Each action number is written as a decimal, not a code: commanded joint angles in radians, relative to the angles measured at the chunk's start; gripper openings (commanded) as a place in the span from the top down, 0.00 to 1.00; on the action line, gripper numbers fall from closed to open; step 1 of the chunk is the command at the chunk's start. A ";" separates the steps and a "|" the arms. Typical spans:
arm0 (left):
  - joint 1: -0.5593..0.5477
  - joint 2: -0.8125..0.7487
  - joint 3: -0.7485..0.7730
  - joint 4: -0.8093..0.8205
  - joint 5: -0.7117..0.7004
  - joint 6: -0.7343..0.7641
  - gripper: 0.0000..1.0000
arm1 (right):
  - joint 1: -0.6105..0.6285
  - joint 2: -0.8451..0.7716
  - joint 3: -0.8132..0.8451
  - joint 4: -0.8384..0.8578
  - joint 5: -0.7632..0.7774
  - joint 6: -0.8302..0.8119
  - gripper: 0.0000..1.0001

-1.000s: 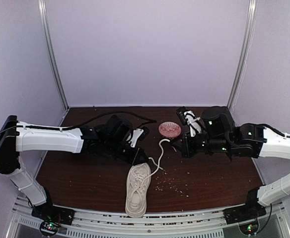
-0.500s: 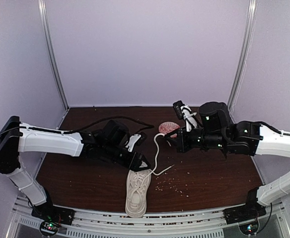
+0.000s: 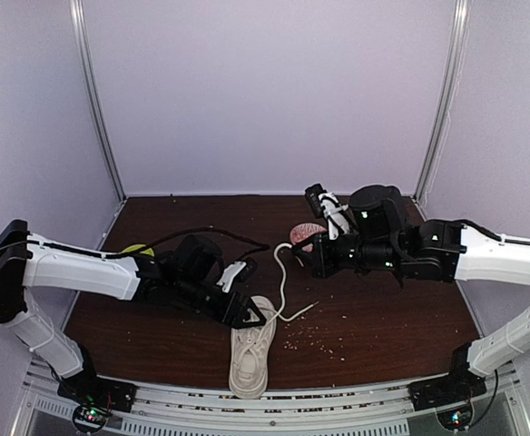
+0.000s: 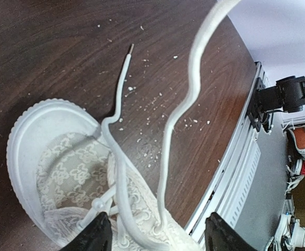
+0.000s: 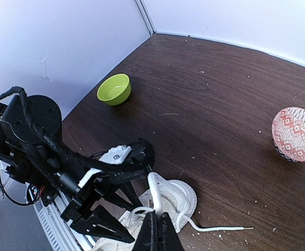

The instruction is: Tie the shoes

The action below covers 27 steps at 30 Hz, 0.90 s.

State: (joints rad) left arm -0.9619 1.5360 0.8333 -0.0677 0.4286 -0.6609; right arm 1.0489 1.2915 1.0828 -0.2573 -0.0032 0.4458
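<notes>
The cream shoe [image 3: 251, 354] lies near the table's front edge, with its toe toward the front rail. My left gripper [image 3: 250, 314] hovers open just over its laced top; in the left wrist view the black fingertips [image 4: 92, 236] straddle the eyelets of the shoe [image 4: 63, 172] and hold nothing. My right gripper [image 3: 294, 257] is shut on one white lace [image 3: 281, 282], which rises in a slack curve from the shoe. The right wrist view shows the pinched lace [image 5: 157, 196] above the shoe [image 5: 181, 194]. The other lace end [image 4: 122, 83] lies loose on the table.
A pink patterned bowl [image 5: 296, 133] stands behind my right gripper, and a green bowl [image 5: 114, 89] sits at the left beside my left arm. Pale crumbs are scattered right of the shoe. The metal front rail [image 4: 246, 151] runs close by the shoe.
My left gripper has opened, let go of its lace and shifted toward the front left. My right gripper has carried its lace leftward and higher.
</notes>
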 commanded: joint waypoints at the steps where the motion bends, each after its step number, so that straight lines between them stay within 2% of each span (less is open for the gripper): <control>1: -0.003 0.044 0.047 0.075 0.056 0.017 0.37 | 0.004 0.034 0.074 0.023 0.013 -0.020 1.00; 11: -0.003 0.105 0.120 0.079 0.036 0.059 0.40 | 0.004 0.114 0.169 0.049 0.010 -0.011 1.00; 18: -0.003 0.027 0.032 0.224 0.031 0.041 0.40 | -0.004 0.096 0.179 0.021 0.106 0.003 1.00; 27: -0.003 0.029 0.021 0.226 0.096 0.073 0.39 | -0.025 0.131 0.231 0.013 0.086 0.005 1.00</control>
State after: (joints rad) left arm -0.9623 1.5742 0.8562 0.1089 0.4950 -0.6205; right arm 1.0313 1.4067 1.2522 -0.2443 0.0704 0.4488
